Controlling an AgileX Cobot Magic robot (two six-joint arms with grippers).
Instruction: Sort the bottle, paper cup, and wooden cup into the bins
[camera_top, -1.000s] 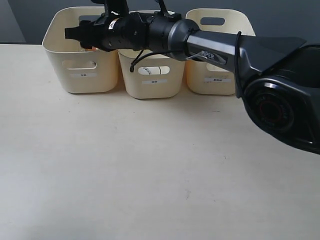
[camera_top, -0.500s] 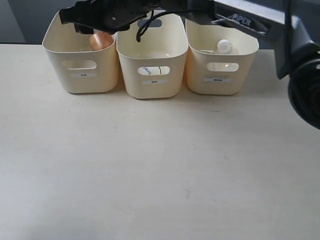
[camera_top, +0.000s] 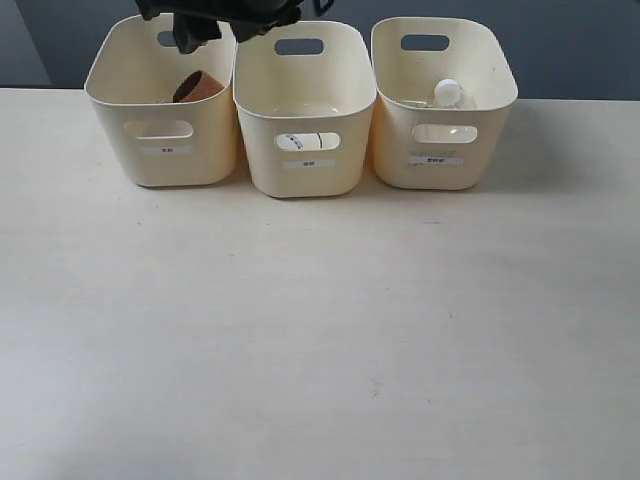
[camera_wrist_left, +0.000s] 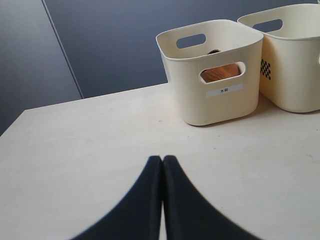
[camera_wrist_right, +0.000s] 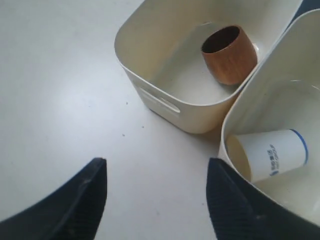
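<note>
Three cream bins stand in a row at the back. The wooden cup lies tilted inside the left bin; it also shows through that bin's handle cut-out. On its side in the middle bin rests the paper cup. The bottle, white cap up, is in the right bin. My right gripper hangs open and empty above the left bin's front. My left gripper is shut on nothing, well above the table, out of the exterior view.
The bins stand close together near the table's far edge, against a dark wall. A wide stretch of cream table lies in front of them. The left bin is some way ahead of the left gripper.
The right arm has risen and drawn back, from spanning the bins to only its tip at the exterior view's top edge. The wooden cup now lies uncovered in the left bin.
</note>
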